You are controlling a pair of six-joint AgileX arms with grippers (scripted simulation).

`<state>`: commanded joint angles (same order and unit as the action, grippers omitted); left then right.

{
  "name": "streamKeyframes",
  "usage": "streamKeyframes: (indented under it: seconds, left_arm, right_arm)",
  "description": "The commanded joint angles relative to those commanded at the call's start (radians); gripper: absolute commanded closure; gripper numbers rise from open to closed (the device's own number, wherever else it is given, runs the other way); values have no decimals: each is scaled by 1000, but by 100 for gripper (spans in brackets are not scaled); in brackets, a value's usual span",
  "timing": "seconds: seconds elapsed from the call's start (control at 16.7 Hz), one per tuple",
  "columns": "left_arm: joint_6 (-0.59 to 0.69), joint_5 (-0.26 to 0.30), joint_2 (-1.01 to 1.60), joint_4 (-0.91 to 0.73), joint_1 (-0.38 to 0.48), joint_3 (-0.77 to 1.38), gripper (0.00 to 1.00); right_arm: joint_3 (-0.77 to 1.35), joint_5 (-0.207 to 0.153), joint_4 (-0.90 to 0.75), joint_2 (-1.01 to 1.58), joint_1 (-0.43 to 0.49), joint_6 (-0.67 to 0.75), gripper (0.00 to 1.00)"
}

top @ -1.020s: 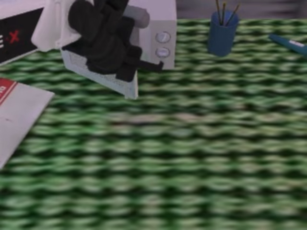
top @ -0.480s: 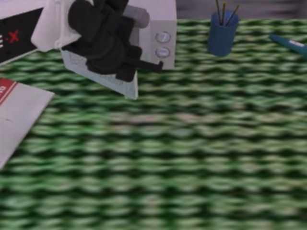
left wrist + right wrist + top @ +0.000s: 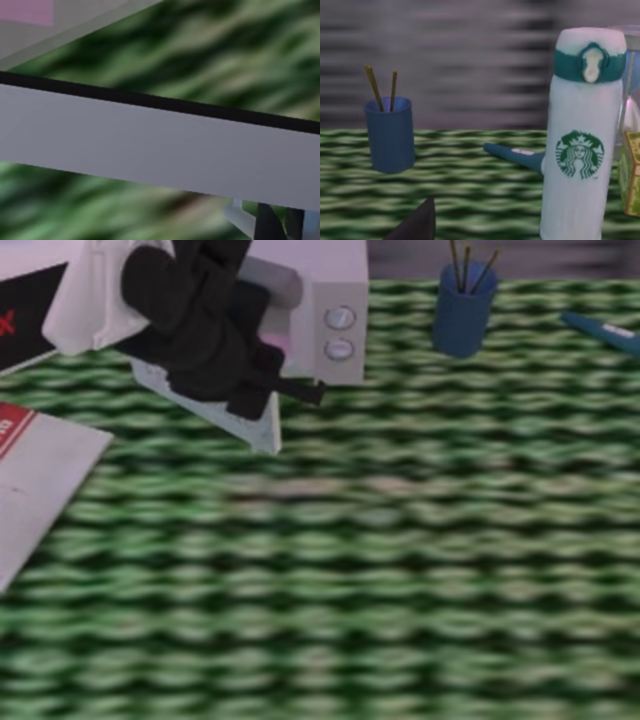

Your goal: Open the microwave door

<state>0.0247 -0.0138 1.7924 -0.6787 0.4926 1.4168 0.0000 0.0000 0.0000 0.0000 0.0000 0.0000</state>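
The white microwave [image 3: 325, 300] stands at the table's back left, its two knobs [image 3: 340, 332] facing front. The microwave door [image 3: 215, 412] is swung out at an angle, its free corner over the green mat, and a strip of pinkish interior [image 3: 274, 344] shows behind it. My left gripper [image 3: 300, 390] reaches down over the door's top edge near its free end and is shut on it. In the left wrist view the door's edge [image 3: 160, 145] crosses as a grey band, with my left gripper [image 3: 280, 225] just below it. My right gripper [image 3: 420, 224] is parked off the top view.
A blue cup with sticks [image 3: 463, 310] and a teal tool [image 3: 600, 332] sit at the back right. A white and red box [image 3: 40, 470] and a black box [image 3: 25, 315] lie at the left. Near my right arm stand a Starbucks bottle [image 3: 582, 140] and a green carton [image 3: 631, 170].
The door has swung further open, its free corner moving left. My left arm has moved left with it, and the pinkish interior has come into sight.
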Motion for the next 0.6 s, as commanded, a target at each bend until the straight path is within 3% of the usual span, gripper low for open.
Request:
streamKeyframes:
  seconds: [0.18, 0.6]
  left_arm:
    - [-60, 32, -33, 9, -20, -36, 100]
    - [-65, 35, -39, 12, -22, -37, 100]
  right_arm:
    - [0, 0, 0, 0, 0, 0, 0]
    - [0, 0, 0, 0, 0, 0, 0]
